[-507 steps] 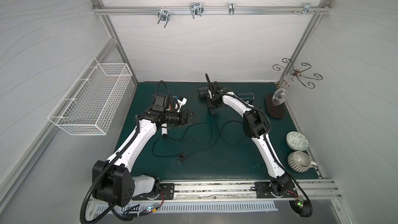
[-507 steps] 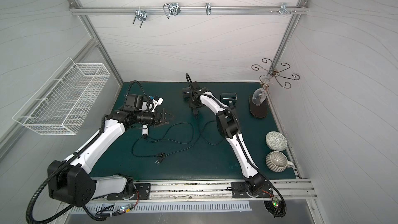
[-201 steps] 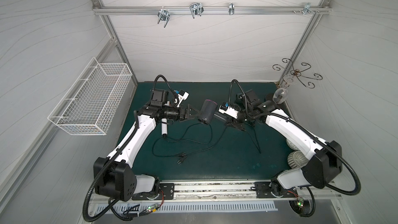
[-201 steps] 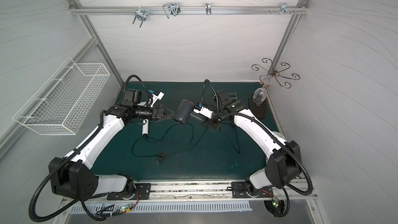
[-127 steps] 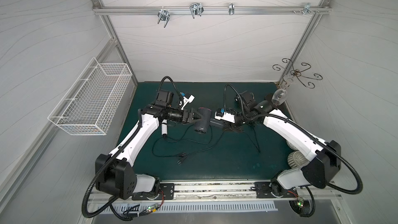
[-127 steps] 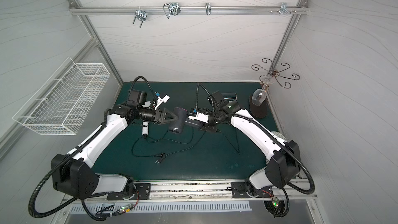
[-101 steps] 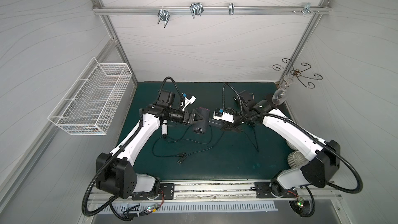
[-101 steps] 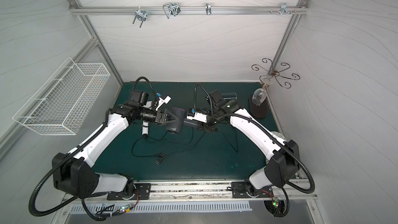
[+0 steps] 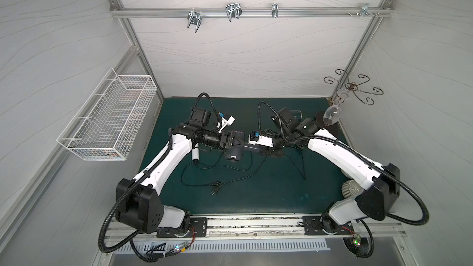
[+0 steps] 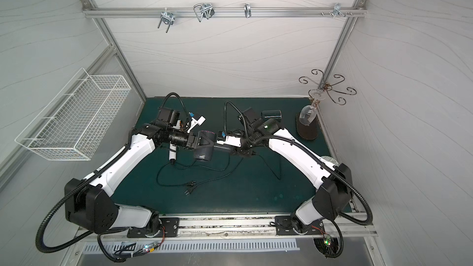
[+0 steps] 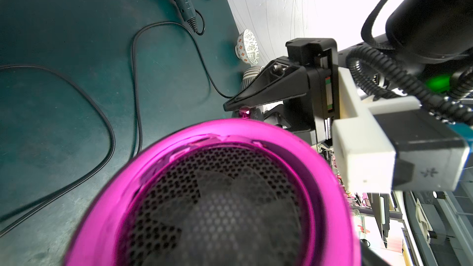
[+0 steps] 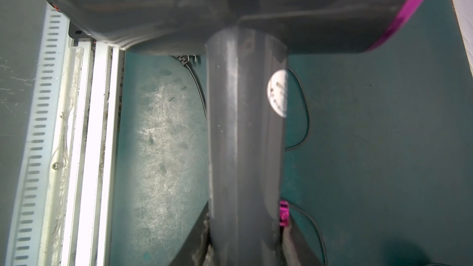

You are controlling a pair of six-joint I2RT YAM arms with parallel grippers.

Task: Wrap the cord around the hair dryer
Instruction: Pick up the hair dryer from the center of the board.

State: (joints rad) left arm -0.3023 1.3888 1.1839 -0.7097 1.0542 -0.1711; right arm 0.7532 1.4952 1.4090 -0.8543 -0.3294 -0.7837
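Note:
The hair dryer (image 9: 233, 152) (image 10: 203, 154), dark grey with a magenta rear ring, hangs above the mat in both top views. My right gripper (image 9: 261, 149) (image 10: 230, 150) (image 12: 244, 229) is shut on its handle (image 12: 245, 136). My left gripper (image 9: 236, 140) (image 10: 206, 140) stands open, with its jaws spread on either side of the barrel's rear end. The left wrist view is filled by the magenta ring and mesh grille (image 11: 217, 200), and my own fingers are hidden there. The black cord (image 11: 133, 78) lies in loose loops on the mat, with its plug (image 9: 215, 191) (image 10: 190, 188) toward the front.
A white hair dryer lies on the green mat (image 9: 256, 200) under my left wrist. Another dark hair dryer lies at the back. A glass rack with a hanging wine glass (image 9: 331, 113) stands back right. Patterned bowls (image 11: 247, 47) are at the right. A wire basket (image 9: 107, 121) hangs on the left wall.
The right arm has carried the hair dryer leftward, up to my left gripper. The left jaws now straddle the barrel and have narrowed a little.

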